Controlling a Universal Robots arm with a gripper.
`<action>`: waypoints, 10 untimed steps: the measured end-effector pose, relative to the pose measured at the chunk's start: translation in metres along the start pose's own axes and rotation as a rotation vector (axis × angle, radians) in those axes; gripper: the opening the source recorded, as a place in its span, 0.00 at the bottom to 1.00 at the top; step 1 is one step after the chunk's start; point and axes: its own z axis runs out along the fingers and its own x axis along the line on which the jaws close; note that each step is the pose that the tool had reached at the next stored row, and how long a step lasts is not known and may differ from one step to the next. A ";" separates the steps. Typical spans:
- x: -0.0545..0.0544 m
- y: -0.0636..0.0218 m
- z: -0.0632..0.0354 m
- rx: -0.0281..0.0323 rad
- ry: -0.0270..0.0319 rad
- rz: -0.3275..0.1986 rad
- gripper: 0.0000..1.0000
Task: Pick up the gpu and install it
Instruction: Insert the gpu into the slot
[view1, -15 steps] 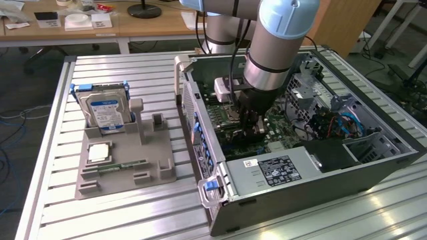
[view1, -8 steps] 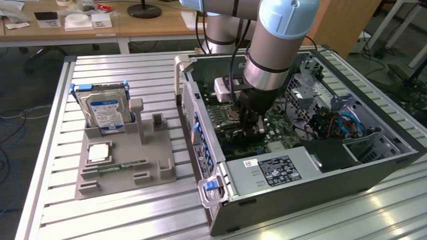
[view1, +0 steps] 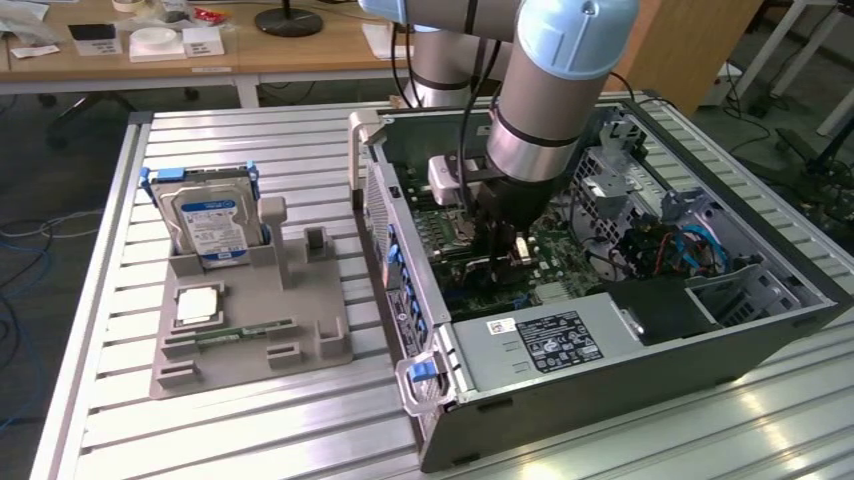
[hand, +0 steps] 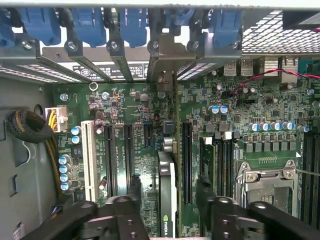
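While end effector (hand: 167, 200) clamps gpu (hand: 167, 195) edge-on over motherboard (hand: 150, 145) | gpu logo: nvidia | case (view1: 747, 340): open

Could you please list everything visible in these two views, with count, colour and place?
gpu: one, dark, edge-on between the gripper fingers above the motherboard slots.
motherboard: one, green, inside the case.
computer case: one, grey, open, on the exterior view's right.
hard drive: one, silver with blue label, upright in the holder.
holder: one, grey, on the exterior view's left of the case.
memory stick: one, green, lying in the holder.
table: one, slatted metal.
arm: one, grey and blue.
gripper: one, black, inside the case.
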 end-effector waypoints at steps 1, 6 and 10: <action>0.000 0.0000 0.0000 0.0000 0.0000 0.000 0.58; 0.000 0.0000 -0.0023 -0.0001 0.0002 0.000 0.58; -0.001 -0.0002 -0.0110 0.0000 0.0001 0.000 0.58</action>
